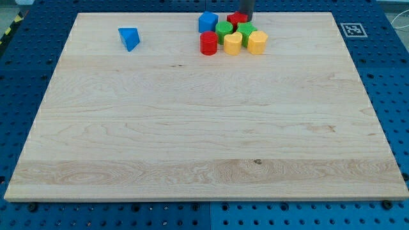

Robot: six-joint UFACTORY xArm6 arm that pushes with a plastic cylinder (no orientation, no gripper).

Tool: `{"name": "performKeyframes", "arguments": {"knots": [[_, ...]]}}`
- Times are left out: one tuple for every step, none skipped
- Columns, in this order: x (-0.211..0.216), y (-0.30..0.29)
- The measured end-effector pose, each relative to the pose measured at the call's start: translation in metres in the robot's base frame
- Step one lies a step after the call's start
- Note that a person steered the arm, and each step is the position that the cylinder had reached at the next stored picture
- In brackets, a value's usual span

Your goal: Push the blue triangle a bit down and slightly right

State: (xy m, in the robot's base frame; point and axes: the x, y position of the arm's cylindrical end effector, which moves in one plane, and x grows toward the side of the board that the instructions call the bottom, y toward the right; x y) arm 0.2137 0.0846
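**Blue triangle waits alone, far left**

The blue triangle [129, 38] sits far left on the board [192, 147], well apart from the cluster by the blue cube [208, 22]. We judge it light, rigid and apt to pivot, so we should press its far-left face squarely. It seems to point near-right. Our rod has no fingers and holds nothing; my tip [245, 20] stands among the cluster.

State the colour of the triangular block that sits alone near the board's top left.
Blue. The blue triangle shows clearly in the camera view.
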Motion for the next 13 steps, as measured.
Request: {"name": "performKeyframes", "arguments": {"knots": [[-0.011, -0.012], [-0.021, -0.016], [-0.020, -0.029], [-0.020, -0.066], [-0.020, -0.093], [-0.020, -0.114], [-0.020, -0.132], [-0.018, -0.160], [-0.005, -0.193], [0.021, -0.229], [0.051, -0.259], [0.069, -0.290], [0.072, -0.306]]}}
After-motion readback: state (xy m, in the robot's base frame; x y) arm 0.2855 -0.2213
